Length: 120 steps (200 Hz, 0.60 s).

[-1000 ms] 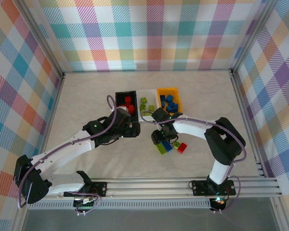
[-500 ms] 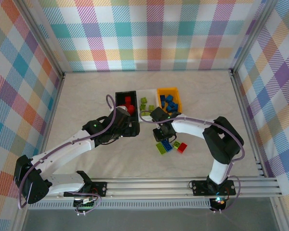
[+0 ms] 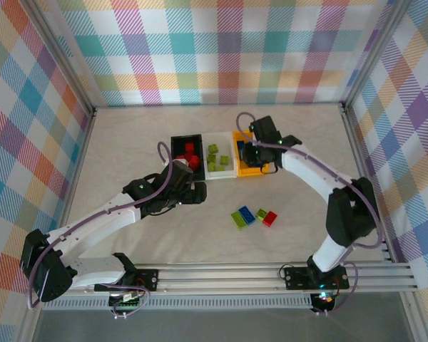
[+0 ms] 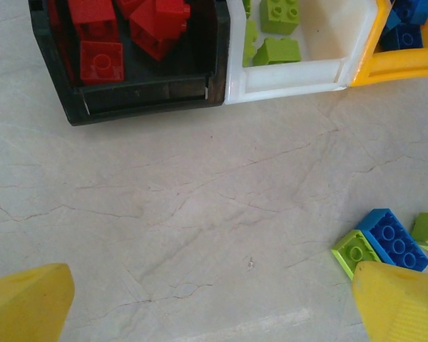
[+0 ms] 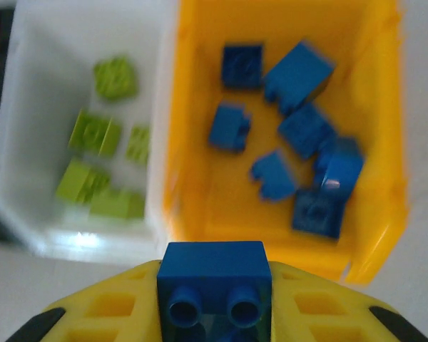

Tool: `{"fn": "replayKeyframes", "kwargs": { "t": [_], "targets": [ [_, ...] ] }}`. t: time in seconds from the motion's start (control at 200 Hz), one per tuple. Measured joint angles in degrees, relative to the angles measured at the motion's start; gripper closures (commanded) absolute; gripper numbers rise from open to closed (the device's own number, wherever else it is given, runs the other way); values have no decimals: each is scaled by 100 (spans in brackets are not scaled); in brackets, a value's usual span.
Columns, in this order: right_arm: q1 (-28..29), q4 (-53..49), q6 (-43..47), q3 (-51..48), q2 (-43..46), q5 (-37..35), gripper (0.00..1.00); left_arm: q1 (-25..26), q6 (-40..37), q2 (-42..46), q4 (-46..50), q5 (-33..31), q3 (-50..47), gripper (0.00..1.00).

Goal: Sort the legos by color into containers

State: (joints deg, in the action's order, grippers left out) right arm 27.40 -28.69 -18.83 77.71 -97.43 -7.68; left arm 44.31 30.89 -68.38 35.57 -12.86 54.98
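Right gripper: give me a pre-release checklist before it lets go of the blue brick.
1. Grip: ok. The right gripper is shut on the blue brick.
2. Colour match: ok. The yellow bin ahead holds only blue bricks.
3. Gripper above the yellow bin: ok in the top view.
4. Brick inside the near rim: cannot tell; the wrist view shows it at that edge.
5. Room to land: ok, bare bin floor shows.
6. Other arm: ok. The left gripper is open over the table, in front of the black bin.
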Motion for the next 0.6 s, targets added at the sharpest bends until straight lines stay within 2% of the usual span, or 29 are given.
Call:
{"fn": "replayKeyframes", "kwargs": {
  "t": [0.14,0.225,0.3,0.465,0.6],
  "targets": [
    [-223,-22,-24,920,-1003,-83,62,0,-7,-31,7,94,-33,0],
    [-232,-136,-37,1331,-1469,-96,43,0,-13,-81,2,175,-33,0],
    [-232,-219,-109,1569,-1720,-90,34,-2,-28,-131,-4,254,-33,0],
    [-232,-221,-186,1567,-1635,-33,24,7,-184,-352,-175,621,-28,0],
    [-232,-4,-293,817,-892,66,22,166,-531,-1027,-227,1069,284,0]
  ]
}}
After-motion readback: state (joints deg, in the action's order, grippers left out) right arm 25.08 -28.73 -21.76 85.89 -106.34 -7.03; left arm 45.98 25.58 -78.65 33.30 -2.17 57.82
